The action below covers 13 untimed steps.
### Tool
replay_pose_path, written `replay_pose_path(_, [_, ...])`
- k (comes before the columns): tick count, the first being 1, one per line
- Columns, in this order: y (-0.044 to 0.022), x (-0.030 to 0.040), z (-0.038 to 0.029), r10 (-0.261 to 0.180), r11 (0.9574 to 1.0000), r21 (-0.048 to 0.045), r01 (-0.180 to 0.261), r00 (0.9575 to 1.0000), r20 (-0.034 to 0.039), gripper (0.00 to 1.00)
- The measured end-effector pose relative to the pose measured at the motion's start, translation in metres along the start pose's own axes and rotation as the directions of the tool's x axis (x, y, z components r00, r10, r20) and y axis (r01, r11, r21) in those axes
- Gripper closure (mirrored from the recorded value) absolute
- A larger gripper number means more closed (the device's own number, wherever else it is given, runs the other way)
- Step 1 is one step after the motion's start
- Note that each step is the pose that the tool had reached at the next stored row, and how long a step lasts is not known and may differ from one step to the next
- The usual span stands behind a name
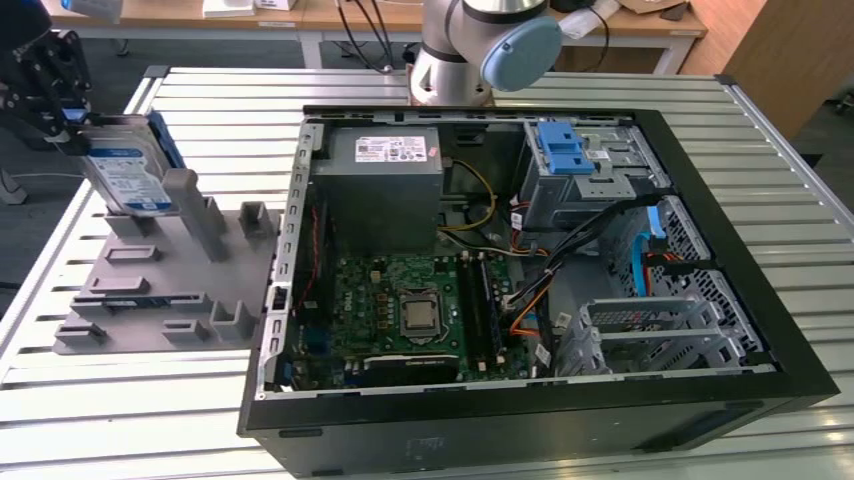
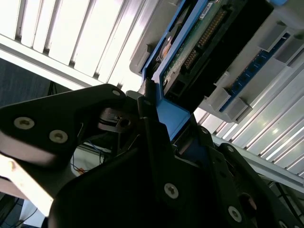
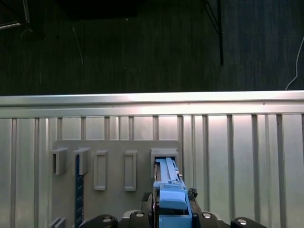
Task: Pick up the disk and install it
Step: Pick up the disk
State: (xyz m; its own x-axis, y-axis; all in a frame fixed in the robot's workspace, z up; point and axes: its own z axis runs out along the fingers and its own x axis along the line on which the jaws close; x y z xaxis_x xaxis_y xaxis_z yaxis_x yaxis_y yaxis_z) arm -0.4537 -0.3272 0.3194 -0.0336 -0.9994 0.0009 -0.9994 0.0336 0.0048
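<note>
The disk (image 1: 131, 172), a silver drive with a white-and-blue label in a blue bracket, stands tilted on edge in a slot of the grey holder (image 1: 147, 300) at the exterior view's left. My gripper (image 1: 67, 122) is at the disk's upper end, shut on its blue bracket. In the second wrist view the disk's circuit-board side (image 2: 204, 38) and blue frame run out from between the black fingers (image 2: 156, 156). The first wrist view looks down the blue bracket edge (image 3: 167, 183) into the holder's slot (image 3: 164, 154).
An open black computer case (image 1: 534, 430) lies on the slatted metal table (image 1: 107, 410), to the exterior view's right of the holder. Inside it are a grey power supply (image 1: 384, 190), a green motherboard (image 1: 400, 310), loose cables, a blue latch (image 1: 563, 150) and metal drive cages (image 1: 667, 330). The arm's base (image 1: 467, 50) stands behind the case.
</note>
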Motion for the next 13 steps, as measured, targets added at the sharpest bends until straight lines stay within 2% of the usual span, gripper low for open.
replay_pose_path(13, [0.0, 0.0, -0.0085, 0.0, 1.0, -0.0001, 0.0, 1.0, 0.0, 0.64])
